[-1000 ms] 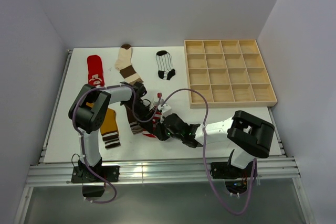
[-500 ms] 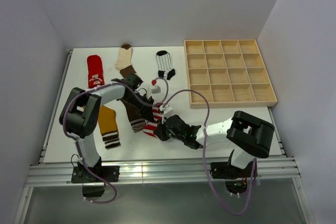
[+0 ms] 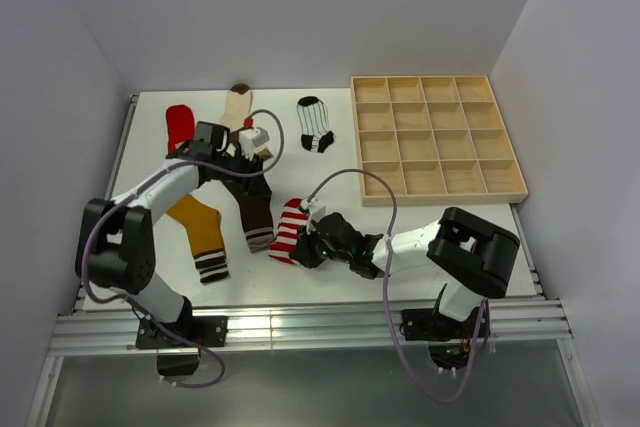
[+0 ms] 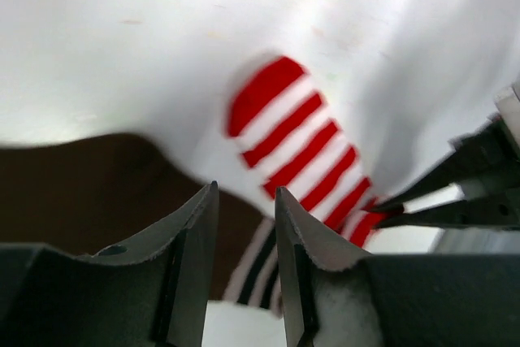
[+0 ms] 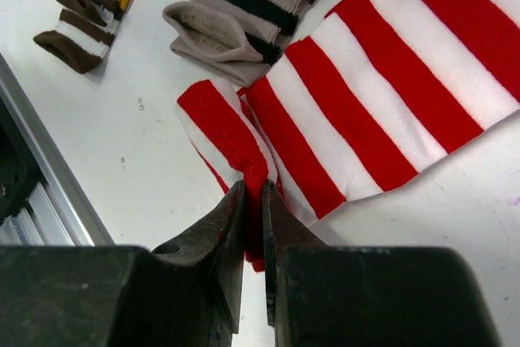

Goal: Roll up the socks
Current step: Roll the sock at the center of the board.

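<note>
As left gripper [image 4: 245, 201] backs off open toward 11 o'clock, my right gripper [image 5: 252, 193] alone pinches striped sock [image 5: 382, 95] cuff, ready to roll.

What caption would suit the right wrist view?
Jaws of the right arm pinch a folded end of the red-and-white striped fabric sock on the white table.

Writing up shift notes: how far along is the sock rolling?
Done: nothing; no sock looks rolled. In hand: the right gripper pinches the folded end of the red-white striped sock; the left gripper is open, empty. Remaining: that sock plus the dark brown, mustard, red, cream-and-brown and black-striped socks, all lying flat.
</note>
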